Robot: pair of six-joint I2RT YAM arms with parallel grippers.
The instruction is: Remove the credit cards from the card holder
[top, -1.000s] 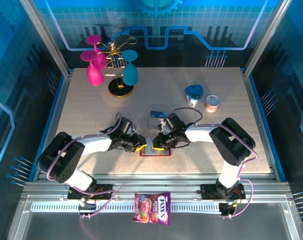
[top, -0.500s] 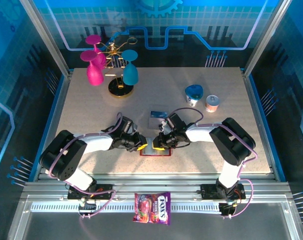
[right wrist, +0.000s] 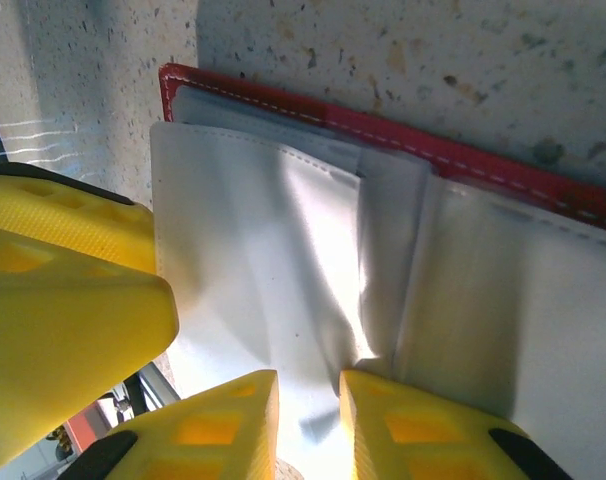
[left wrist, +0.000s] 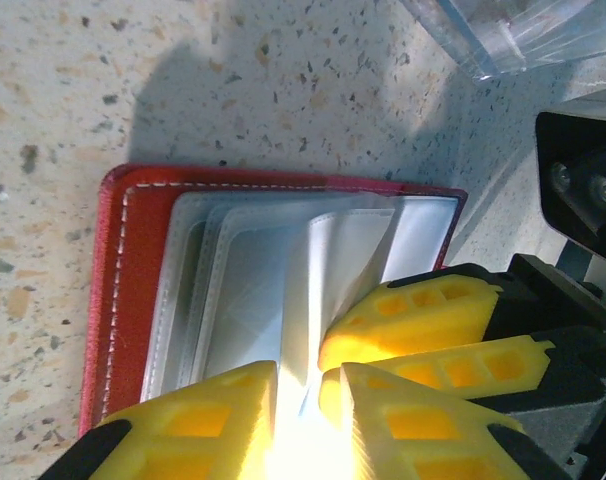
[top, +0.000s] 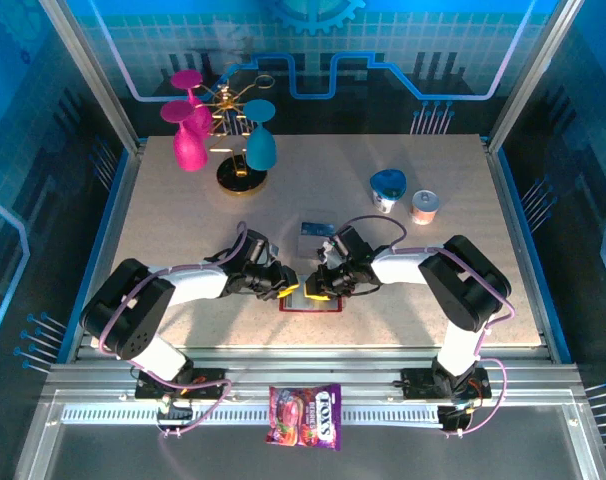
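Where the holder lies: open and flat on the table [top: 183, 230], lower centre of the top view, between the two gripper tips.
Holder [top: 311, 305]: red cover with white stitching [left wrist: 123, 300], clear and whitish sleeves fanned across its inside.
Left gripper [top: 291, 291]: comes in from the left of the frame. In its wrist view the yellow fingers [left wrist: 193, 425] stand close together at the bottom edge, part open around one raised sleeve [left wrist: 343, 260].
Right gripper [top: 318, 294]: comes in from the right, tip almost meeting the left one over the holder. In its wrist view [right wrist: 308, 385] the jaws are nearly together, part open around a creased whitish sleeve [right wrist: 273, 250] at the bottom of the frame; the red edge [right wrist: 483, 160] runs across the upper right.
Cards inside: cannot tell whether any sleeve holds one.
Box [top: 313, 229]: a clear one with a blue card in it, on the table just above the grippers; it looks like clear plastic at the top right of the left wrist view [left wrist: 503, 35].
Writing: "FOX'S" on the bag [top: 305, 415] at bottom centre, on the rail below the table.
Right of centre: two small cups, one blue-topped [top: 388, 187], one pinkish [top: 424, 206].
Upper left: pink glass [top: 189, 140] and teal glass [top: 260, 148] by a gold stand [top: 241, 178].
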